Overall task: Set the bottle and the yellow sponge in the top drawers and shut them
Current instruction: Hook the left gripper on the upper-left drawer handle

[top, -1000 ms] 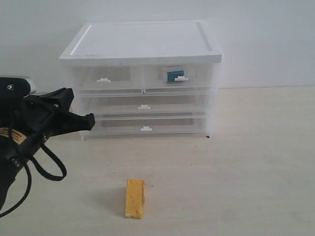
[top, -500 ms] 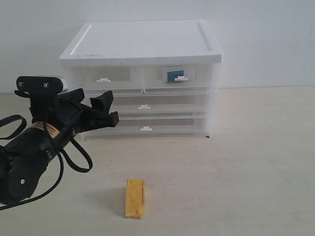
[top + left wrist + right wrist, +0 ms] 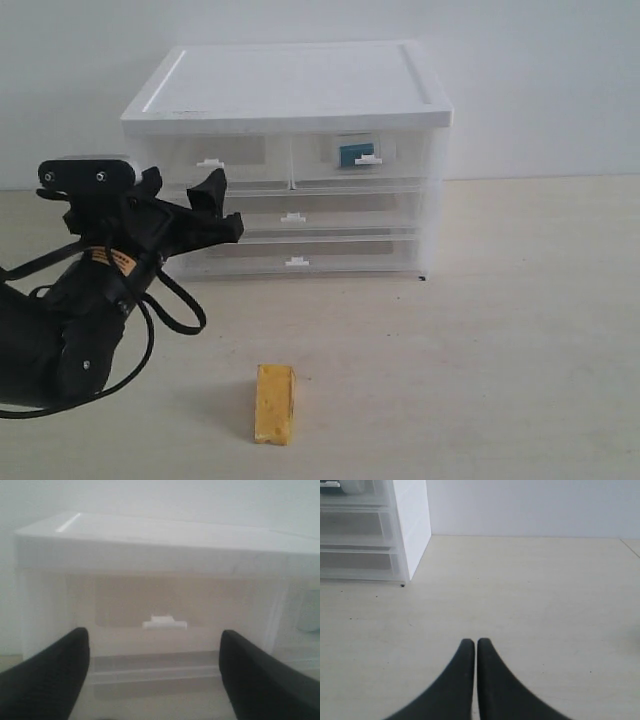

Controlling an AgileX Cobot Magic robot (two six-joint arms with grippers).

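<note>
Left tool (image 3: 222,205): black fingers apart, empty, facing the shut left clear plastic top drawer (image 3: 240,162).
Right tool (image 3: 474,642): tips together, empty, over the pale counter (image 3: 545,605).
Bottle: small teal-and-white bottle (image 3: 352,153) inside the shut right top drawer (image 3: 405,158); its label is unreadable through the translucent front.
Sponge: yellow rectangular sponge (image 3: 273,403) lying on the counter.

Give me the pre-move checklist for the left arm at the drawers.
1. Left end effector open: ok.
2. Handle of left top drawer centred ahead of it: ok.
3. Left top drawer open for loading: not ok, shut.
4. Bottle inside right top drawer, drawer shut: ok.
5. Sponge stowed: not ok, lies on the table.
6. Right end effector shut, clear of the cabinet: ok.
</note>
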